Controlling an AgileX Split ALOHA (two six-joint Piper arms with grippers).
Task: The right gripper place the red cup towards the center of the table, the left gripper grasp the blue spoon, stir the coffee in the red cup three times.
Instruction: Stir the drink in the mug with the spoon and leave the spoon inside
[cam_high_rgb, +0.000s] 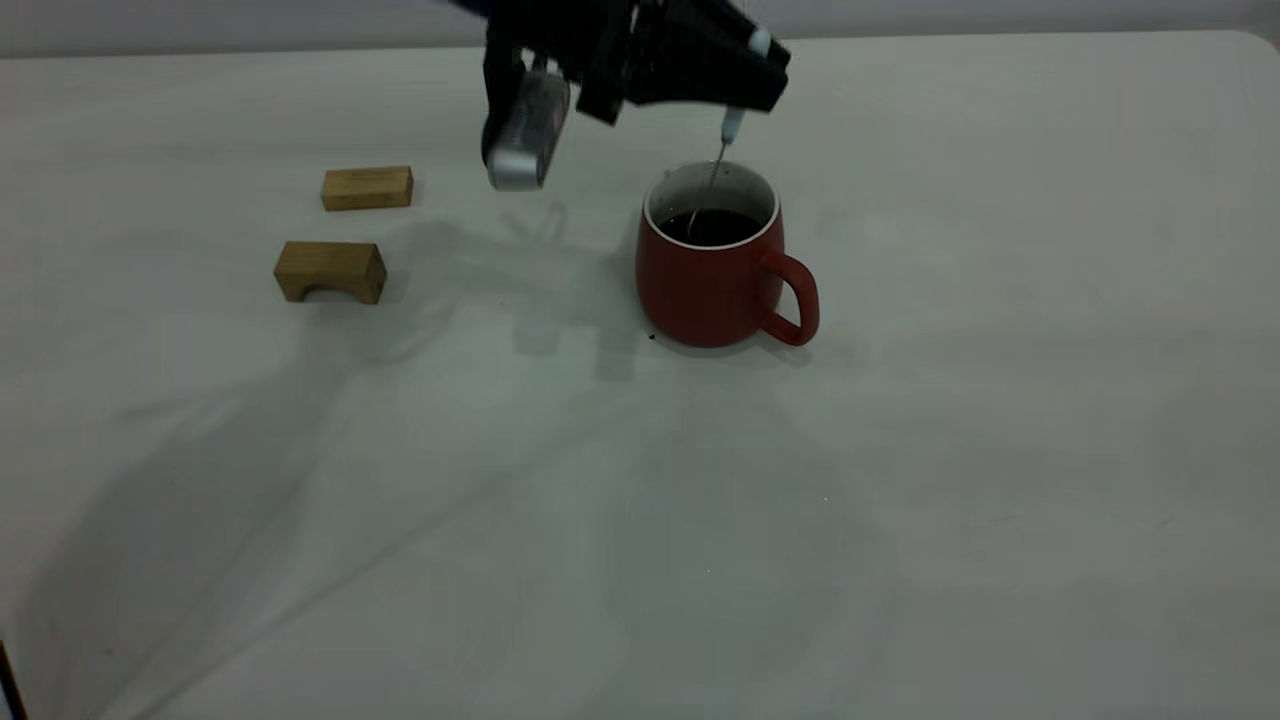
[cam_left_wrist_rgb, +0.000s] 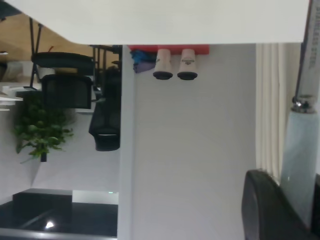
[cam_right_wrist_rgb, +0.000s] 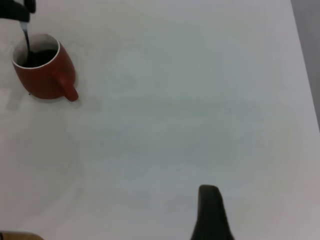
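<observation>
**Spoon dipped in the mug**

The left claw (cam_high_rgb: 748, 75) hangs directly above the red cup (cam_high_rgb: 715, 270), closed on the pale handle of the blue spoon (cam_high_rgb: 728, 135). The spoon points down, its metal neck reaching into the coffee (cam_high_rgb: 712, 227); the bowl seems to be under the surface, though it is hard to see. The cup stands upright on the worktop (cam_high_rgb: 900, 500), handle toward the right arm's side. Two wooden blocks (cam_high_rgb: 345, 230) lie well apart from it. Of the right claw (cam_right_wrist_rgb: 212, 212), only one dark finger shows, far from the cup, and I cannot tell how far open it is.

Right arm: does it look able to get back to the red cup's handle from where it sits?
Probably yes: the red cup turns its handle toward open table, with nothing between. The left hand holds the blue spoon above it.
</observation>
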